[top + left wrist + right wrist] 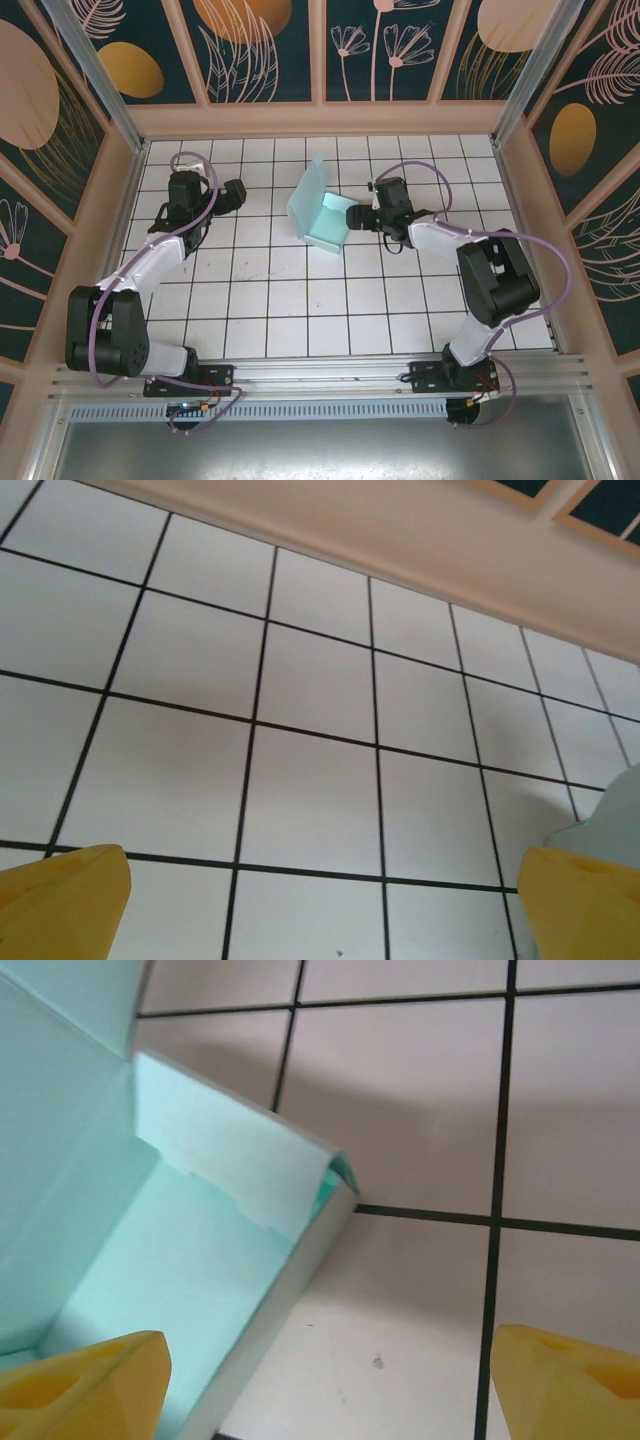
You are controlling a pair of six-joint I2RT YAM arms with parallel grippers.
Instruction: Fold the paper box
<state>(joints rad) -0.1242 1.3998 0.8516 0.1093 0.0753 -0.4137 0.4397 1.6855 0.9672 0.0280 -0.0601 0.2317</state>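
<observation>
The paper box (318, 214) is pale mint card, half formed, lying on the tiled floor at centre back with its lid flap standing up. In the right wrist view the box (180, 1260) shows its floor and a low side wall. My right gripper (360, 215) is at the box's right edge and open (325, 1385): one yellow fingertip (85, 1385) is over the box's inside, the other (570, 1380) over bare tile outside the wall. My left gripper (238, 195) is open (325, 910) over bare tiles, left of the box, whose edge (615, 810) shows at the right.
The floor (300, 310) is white tile with black grid lines, ringed by a peach wall (320, 118) and metal posts. A peach baseboard (400, 540) runs ahead of the left gripper. The near half of the floor lies between the arm bases.
</observation>
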